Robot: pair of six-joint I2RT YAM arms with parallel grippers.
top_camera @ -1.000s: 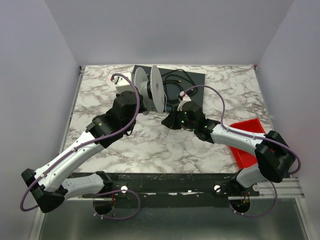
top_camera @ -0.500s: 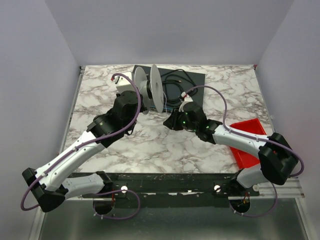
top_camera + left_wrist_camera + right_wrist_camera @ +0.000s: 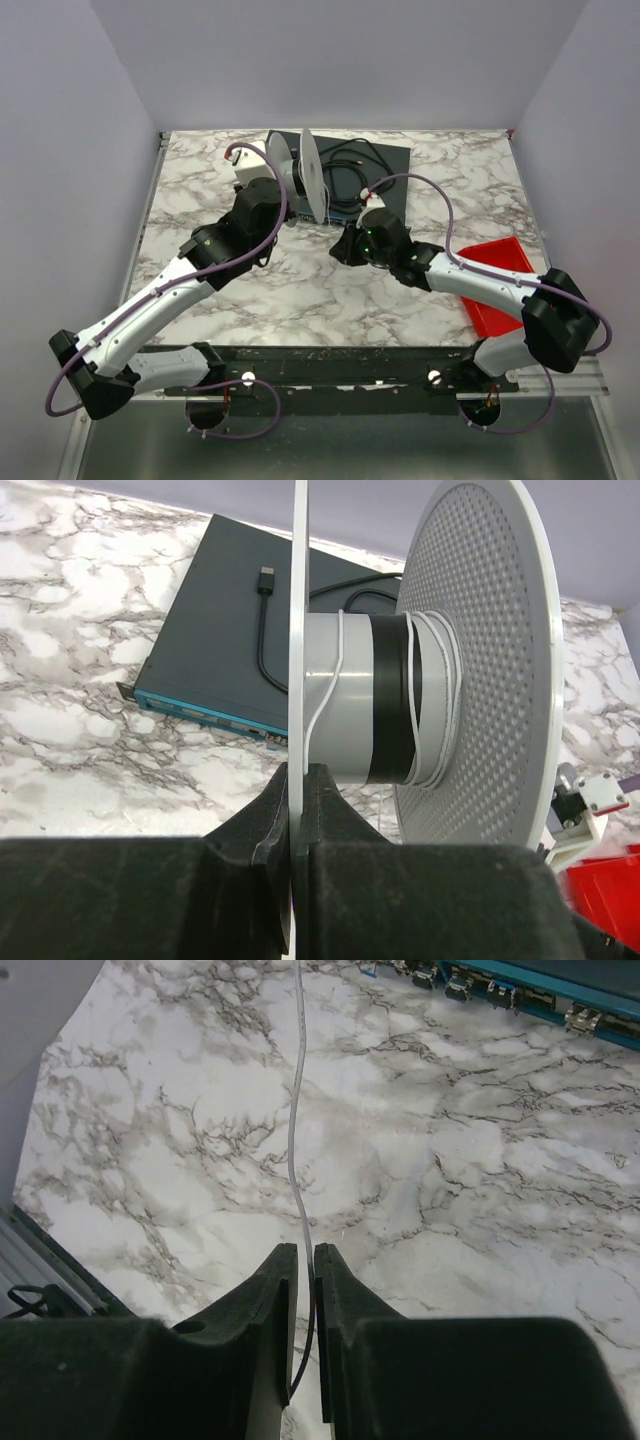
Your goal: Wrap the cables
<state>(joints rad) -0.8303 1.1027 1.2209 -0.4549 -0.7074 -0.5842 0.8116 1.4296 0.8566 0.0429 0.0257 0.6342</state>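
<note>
**Cable wrap: a few turns on, plenty left to wind**

Standing by the rig right now. The left end effector (image 3: 298,780) is clenched on the rim of the near disc of the translucent whitish round plastic spool (image 3: 480,660). It holds the spool up off the white marble counter (image 3: 200,190) with the core roughly level, over by the flat black box with the teal front edge (image 3: 205,610).

The right end effector (image 3: 300,1260) sits lower and closer to the bases. Its fingers are drawn almost together, with the very thin white wire (image 3: 294,1110) running through the slit between them. It looks pinched to me, but I can't tell whether it's gripped tight or free to slide.

Progress-wise, the left wrist view shows a handful of white loops on the grey core, bunched against the far perforated disc. One more strand crosses slantwise toward the near disc. Most of the core is bare, black band included.

From the right fingers the wire runs in a loose wavy line over the counter, heading off toward the spool, so there's slack waiting to go on. How much trails behind the fingers is hidden, so I can't give a total.

My read is that it's started but nowhere near finished. The thicker black cable with the plug (image 3: 262,630) lying on the box isn't part of this job.
</note>
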